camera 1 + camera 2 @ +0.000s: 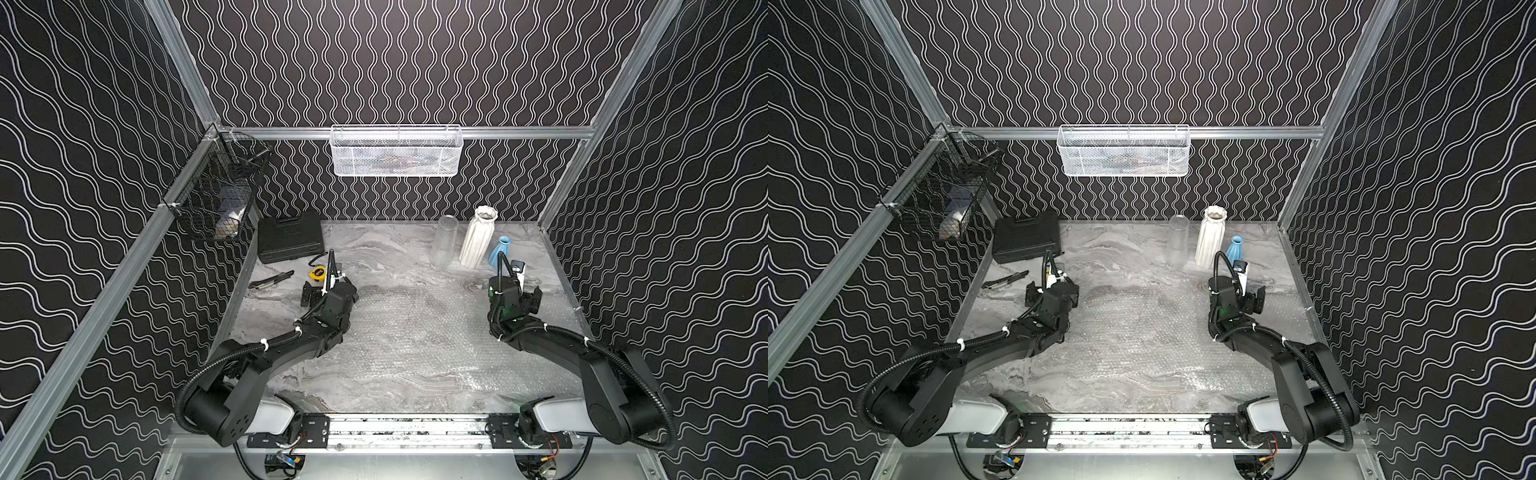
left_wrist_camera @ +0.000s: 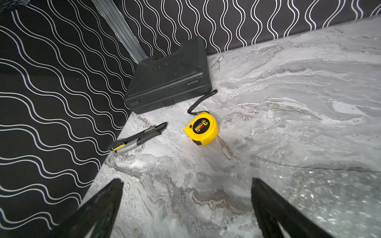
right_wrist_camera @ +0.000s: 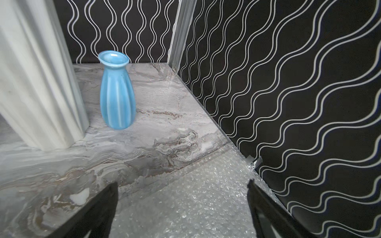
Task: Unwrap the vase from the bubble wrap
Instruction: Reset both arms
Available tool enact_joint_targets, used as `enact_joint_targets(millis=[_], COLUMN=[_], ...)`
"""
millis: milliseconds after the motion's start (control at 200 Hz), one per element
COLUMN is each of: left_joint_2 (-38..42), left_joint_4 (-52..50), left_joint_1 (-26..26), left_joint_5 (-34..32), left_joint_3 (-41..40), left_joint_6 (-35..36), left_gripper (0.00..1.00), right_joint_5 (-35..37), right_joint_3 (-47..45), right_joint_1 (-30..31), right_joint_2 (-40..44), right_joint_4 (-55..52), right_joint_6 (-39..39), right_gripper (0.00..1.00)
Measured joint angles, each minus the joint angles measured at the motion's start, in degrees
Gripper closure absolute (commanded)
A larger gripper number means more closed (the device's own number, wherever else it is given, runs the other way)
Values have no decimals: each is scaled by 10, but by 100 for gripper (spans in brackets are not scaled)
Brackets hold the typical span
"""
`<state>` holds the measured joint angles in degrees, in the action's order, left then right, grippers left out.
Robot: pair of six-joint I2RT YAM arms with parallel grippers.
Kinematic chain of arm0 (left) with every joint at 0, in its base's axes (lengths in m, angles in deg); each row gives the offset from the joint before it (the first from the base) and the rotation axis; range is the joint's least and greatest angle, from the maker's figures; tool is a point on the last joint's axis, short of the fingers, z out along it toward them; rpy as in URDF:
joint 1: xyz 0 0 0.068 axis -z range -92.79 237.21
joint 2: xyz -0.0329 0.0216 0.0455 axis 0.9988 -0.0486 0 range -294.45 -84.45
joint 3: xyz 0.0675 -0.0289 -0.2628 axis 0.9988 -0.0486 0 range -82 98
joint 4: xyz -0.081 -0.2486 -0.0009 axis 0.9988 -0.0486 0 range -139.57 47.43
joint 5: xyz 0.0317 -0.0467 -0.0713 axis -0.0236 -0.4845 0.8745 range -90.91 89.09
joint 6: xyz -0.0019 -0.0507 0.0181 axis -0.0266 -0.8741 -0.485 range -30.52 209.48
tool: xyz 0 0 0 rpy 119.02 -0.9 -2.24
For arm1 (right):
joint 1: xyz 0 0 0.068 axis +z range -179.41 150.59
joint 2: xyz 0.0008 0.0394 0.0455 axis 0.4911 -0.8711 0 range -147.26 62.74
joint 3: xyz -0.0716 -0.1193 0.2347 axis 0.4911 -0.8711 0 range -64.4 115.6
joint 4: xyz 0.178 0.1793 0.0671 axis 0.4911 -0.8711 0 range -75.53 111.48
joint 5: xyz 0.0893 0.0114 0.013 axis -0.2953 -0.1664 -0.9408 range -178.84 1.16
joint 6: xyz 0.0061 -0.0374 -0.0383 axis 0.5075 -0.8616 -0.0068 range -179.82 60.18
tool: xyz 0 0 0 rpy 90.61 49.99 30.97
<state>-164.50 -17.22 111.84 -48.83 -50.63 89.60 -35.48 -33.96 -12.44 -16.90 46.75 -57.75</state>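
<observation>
**Inspector:** Left tool [image 2: 186, 181], condition?

**Assessor:** Jaws spread wide, nothing between them. It sits over the marbled tabletop [image 2: 288, 92], at the left edge of the bubble wrap [image 1: 415, 332].

**Inspector:** Right tool [image 3: 182, 183]?

**Assessor:** Likewise gaping and empty. It is above the sheet's far right corner, close to the right wall.

**Inspector:** Location of the wrap?

**Assessor:** In both top views it lies spread flat across the middle and right of the tabletop, between the two arms. I cannot tell how many layers there are.

**Inspector:** And the vases?

**Assessor:** Three, all upright and bare, in a row near the far right of the tabletop. There is a clear glass vase [image 1: 444, 245], a white ribbed vase [image 1: 480, 243] just beside it, and a blue vase [image 3: 117, 92] next to that. None touches the wrap.

**Inspector:** Other items noted?

**Assessor:** In the far left corner are a black case [image 2: 171, 80], a yellow tape measure [image 2: 203, 128] and a utility knife [image 2: 138, 137]. All lie apart from the wrap.
</observation>
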Motion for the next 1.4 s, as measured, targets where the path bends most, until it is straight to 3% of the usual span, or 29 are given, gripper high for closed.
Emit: enact_joint_targets(millis=[160,390,736,1011,1401], left_joint_2=[-13,-17,-72,-101,-146], left_joint_4=[84,138,188,256,342], left_joint_1=[-34,-119,-258,-275,-267], left_joint_5=[61,178,402,494,508], left_joint_3=[-30,-55,-78,-103,-125], left_joint_6=[43,44,-19,-31,-29], left_gripper=[0,0,0,0,0], right_joint_5=[-14,-82,-175,-253,-323], right_joint_3=[-34,-59,-93,-134,-132], right_joint_1=[-11,-37,-93,-145,-155], right_joint_2=[-12,-30,-45,-53,-112], right_joint_4=[72,146,218,282,337], right_joint_6=[-21,-29,2,46,48], right_gripper=[3,3,3,3,1])
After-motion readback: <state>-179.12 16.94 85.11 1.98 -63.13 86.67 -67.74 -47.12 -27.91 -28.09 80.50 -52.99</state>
